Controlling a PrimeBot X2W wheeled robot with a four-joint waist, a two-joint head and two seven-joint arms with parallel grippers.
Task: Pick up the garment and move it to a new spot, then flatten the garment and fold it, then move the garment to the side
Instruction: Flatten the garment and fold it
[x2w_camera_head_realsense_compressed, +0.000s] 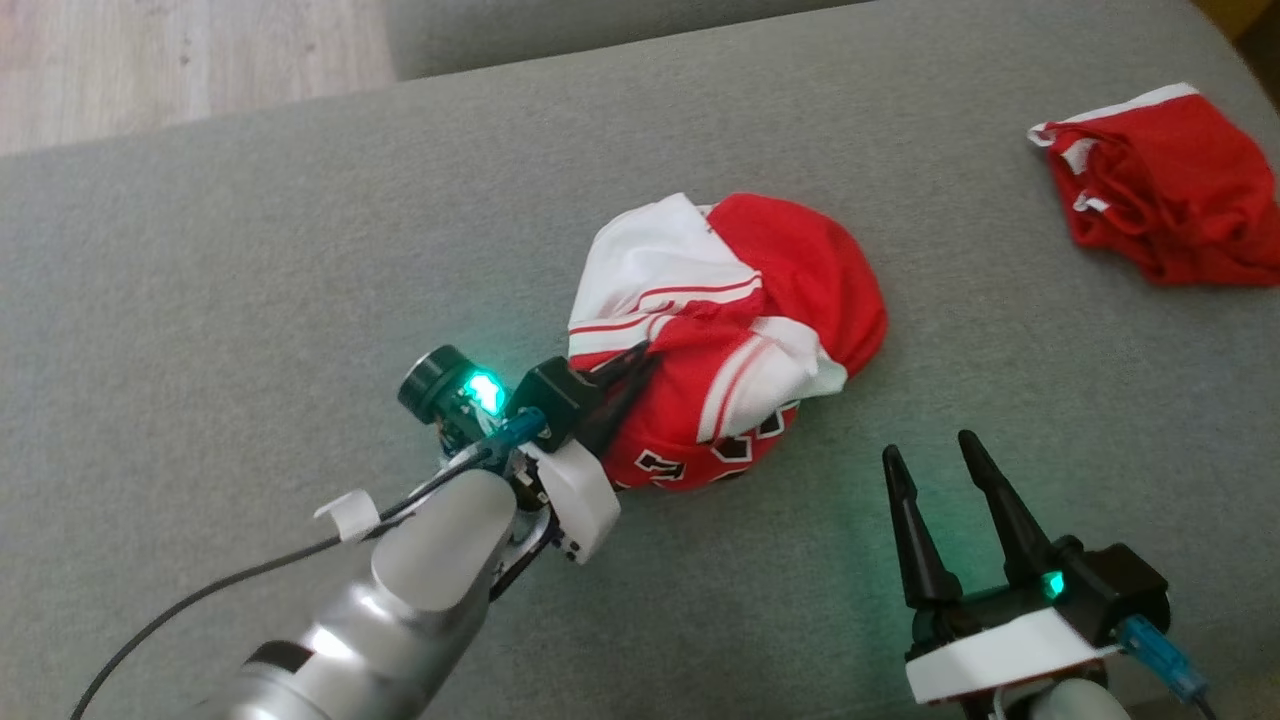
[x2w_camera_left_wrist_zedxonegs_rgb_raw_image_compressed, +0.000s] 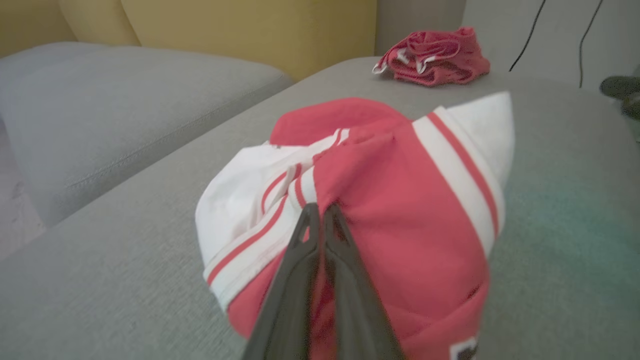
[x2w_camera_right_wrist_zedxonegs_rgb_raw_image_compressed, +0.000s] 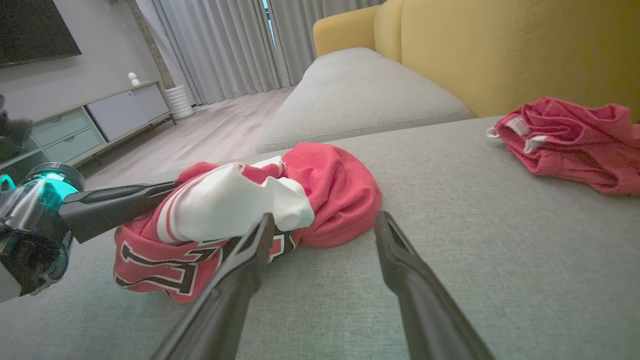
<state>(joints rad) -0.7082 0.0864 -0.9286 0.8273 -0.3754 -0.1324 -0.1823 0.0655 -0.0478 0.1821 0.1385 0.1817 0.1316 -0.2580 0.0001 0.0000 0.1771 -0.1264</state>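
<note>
The garment lies bunched in a heap at the middle of the grey sofa seat, red and white panels uppermost and its lettering on the near side. The left pincer is at the heap's left edge, fingers together and clamped on a fold of the striped fabric. The right pincer stands apart, near the heap's right side and touching nothing. A smaller red cloth lies well apart at the far right.

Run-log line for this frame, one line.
stage: grasp | left gripper: shut on garment | right gripper: open, clear of garment | garment: bunched on grey cushion
</note>
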